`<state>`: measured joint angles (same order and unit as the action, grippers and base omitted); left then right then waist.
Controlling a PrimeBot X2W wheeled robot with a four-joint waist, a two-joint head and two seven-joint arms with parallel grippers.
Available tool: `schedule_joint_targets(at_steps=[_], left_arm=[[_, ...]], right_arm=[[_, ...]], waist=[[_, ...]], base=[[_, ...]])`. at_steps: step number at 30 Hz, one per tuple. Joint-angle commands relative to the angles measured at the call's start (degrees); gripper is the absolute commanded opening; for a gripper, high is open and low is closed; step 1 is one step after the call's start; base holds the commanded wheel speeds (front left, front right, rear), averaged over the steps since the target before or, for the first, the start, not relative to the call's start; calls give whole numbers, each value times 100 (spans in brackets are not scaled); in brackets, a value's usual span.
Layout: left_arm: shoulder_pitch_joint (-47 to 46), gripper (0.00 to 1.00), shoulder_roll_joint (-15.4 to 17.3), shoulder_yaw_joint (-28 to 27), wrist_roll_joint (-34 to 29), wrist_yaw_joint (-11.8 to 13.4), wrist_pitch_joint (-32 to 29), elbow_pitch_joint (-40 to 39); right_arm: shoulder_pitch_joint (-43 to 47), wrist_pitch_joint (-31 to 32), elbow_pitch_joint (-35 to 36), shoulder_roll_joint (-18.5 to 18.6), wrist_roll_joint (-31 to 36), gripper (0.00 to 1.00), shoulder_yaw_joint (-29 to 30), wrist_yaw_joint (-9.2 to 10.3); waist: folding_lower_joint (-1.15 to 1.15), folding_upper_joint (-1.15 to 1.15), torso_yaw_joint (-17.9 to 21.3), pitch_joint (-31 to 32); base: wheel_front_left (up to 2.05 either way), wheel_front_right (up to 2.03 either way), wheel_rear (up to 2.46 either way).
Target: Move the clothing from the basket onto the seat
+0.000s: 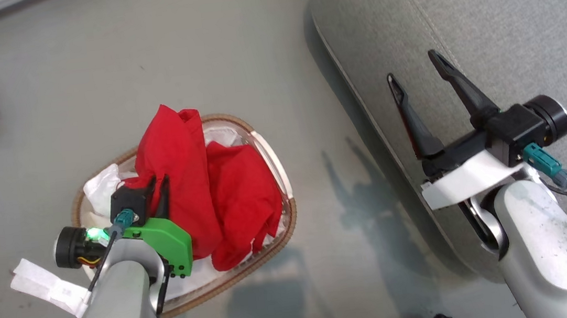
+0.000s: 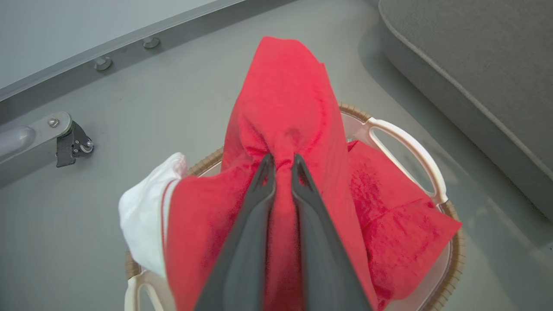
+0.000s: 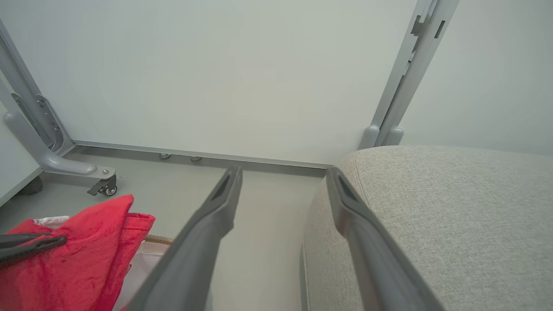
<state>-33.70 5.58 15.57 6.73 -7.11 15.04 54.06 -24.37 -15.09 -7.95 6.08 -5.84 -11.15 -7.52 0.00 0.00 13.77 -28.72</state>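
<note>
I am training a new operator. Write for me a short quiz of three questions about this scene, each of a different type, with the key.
1. True or false: the right tool holds red clothing.
2. What does the left tool pinch? A) red clothing B) a bottle C) nothing
3. Fill in: the basket stands beside the grey ____.
Key: 1 false, it is open and empty; 2 A; 3 seat.
</note>
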Motion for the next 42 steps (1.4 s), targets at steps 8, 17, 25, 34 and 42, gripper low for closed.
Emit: schedule_joint_targets(at_steps=[8,17,25,34,42], left_arm=[[589,0,-128,-137,160,-38,21,-817],[984,0,-209,-241,210,-41,22,-1689],[1180,0,-252,-259,284,-46,21,-2381],[1338,0,-264,-117,454,-48,21,-3034],[1232,0,-263,70,612,-48,21,-3508]], right_arm=[[418,-11,-150,113,-63,100,-95,6],[725,-12,-249,117,-84,100,-137,6],[1009,-11,-355,141,-134,100,-255,6],[1355,-12,-484,126,-179,100,-398,6],[1559,-11,-565,160,-217,100,-594,6]], waist=[[0,0,-456,1042],[0,0,-606,1566],[0,0,-693,1966],[0,0,-723,2412],[0,0,-799,2613]], base=[[0,0,0],[0,0,0],[0,0,0],[0,0,0],[0,0,0]])
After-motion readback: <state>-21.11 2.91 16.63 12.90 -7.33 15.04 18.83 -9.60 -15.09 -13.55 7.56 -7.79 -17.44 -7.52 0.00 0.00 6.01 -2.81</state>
